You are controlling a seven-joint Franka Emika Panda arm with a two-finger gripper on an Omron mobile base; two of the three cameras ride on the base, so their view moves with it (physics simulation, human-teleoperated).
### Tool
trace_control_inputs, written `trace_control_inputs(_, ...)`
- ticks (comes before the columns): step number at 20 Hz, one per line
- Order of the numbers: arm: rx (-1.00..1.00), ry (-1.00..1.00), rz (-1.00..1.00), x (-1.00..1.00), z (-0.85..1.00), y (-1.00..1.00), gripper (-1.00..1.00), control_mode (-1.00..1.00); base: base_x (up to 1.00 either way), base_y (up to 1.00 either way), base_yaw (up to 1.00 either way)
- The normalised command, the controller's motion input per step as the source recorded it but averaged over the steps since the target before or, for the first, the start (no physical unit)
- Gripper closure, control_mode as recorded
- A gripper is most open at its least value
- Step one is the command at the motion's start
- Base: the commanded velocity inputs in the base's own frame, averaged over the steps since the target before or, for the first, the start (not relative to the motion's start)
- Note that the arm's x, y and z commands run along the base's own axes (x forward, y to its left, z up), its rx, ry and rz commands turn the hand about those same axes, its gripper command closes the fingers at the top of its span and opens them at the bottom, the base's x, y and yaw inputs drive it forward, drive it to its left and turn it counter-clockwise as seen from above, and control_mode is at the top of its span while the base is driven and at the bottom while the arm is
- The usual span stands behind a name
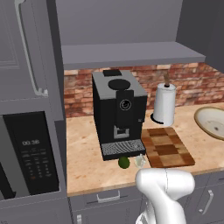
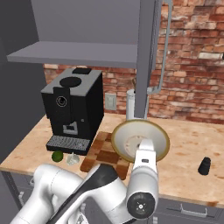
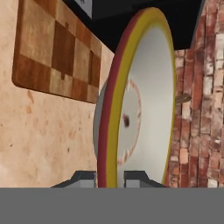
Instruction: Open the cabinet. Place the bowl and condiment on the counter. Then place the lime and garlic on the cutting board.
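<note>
Backdrop: red brick wall behind a beige speckled bench [image 2: 183, 144].
Cabinet: grey cabinet [image 2: 146, 52] above, its door swung open with the bar handle facing out.
Pincer: pincer [image 3: 110, 178] is clamped on the rim of the bowl [image 2: 140, 141], 1 finger on each side of it.
Bowl: cream with a tan rim, held tilted above the bench, just right of the cutting board [image 2: 105, 155].
Condiment: small black bottle [image 2: 204, 166] stands near the bench's right front edge.
Lime: lime [image 1: 124, 162] lies near the front edge, before the black coffee machine [image 1: 118, 111].
Garlic: garlic [image 1: 140, 161] sits just beside the lime, at the board's left front corner.
Paper-towel roll: paper-towel roll [image 1: 165, 104] stands near the back edge.
</note>
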Motion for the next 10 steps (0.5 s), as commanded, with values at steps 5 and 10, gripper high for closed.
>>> trace_control_inputs(5,0.00,-0.01,0.00,0.24,0.00,0.00,1.00,-1.00,0.00,0.00,0.00)
trace_control_inputs(10,0.00,0.00,-0.02,0.26,-0.09,0.00,1.00,-1.00,0.00,0.00,0.00)
